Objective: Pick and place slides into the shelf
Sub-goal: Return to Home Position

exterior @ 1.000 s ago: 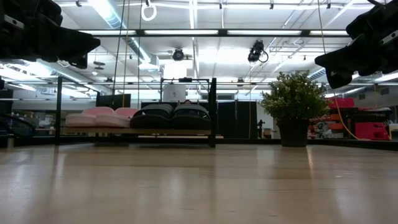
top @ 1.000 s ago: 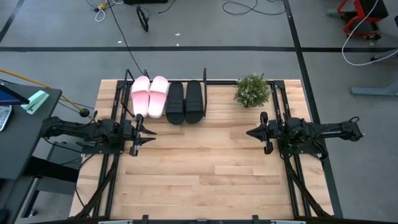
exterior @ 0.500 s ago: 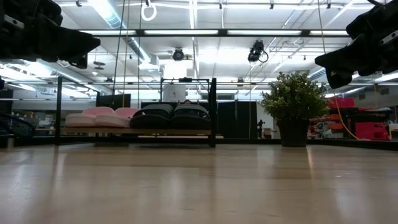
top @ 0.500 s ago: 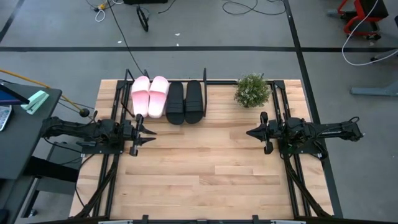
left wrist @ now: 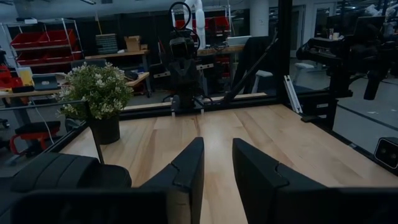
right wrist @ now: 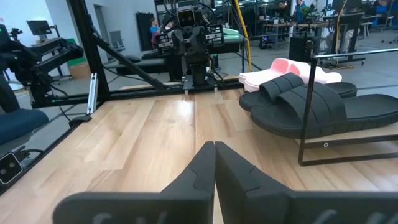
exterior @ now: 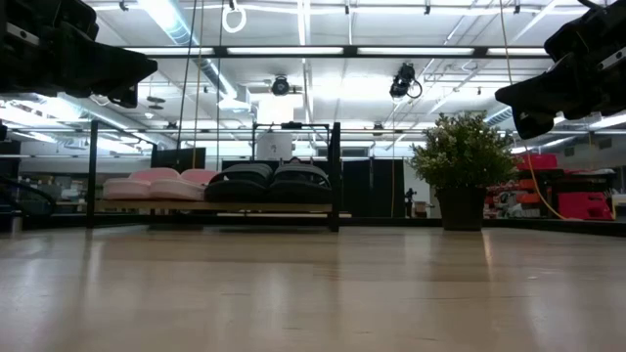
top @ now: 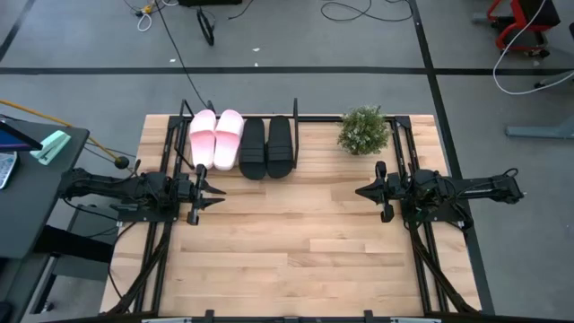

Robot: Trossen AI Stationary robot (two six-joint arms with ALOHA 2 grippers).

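Four slides lie side by side on the shelf [top: 296,117] at the table's far edge, soles down: two pale pink slides [top: 216,138] on the left and two black slides [top: 266,146] on the right. In the low view the pink pair [exterior: 156,182] and black pair [exterior: 269,182] rest on the shelf's light deck [exterior: 337,214]. My left gripper [top: 218,195] hovers near the pink pair's near ends, its fingers slightly open [left wrist: 217,158]. My right gripper [top: 359,191] hovers at the table's right, shut [right wrist: 214,149], and its wrist view shows the black slides [right wrist: 311,106].
A small green potted plant [top: 363,130] stands at the far edge, right of the shelf. Bare wooden tabletop [top: 287,242] stretches between the two arms and toward the near edge. Black arm frames run along both sides of the table.
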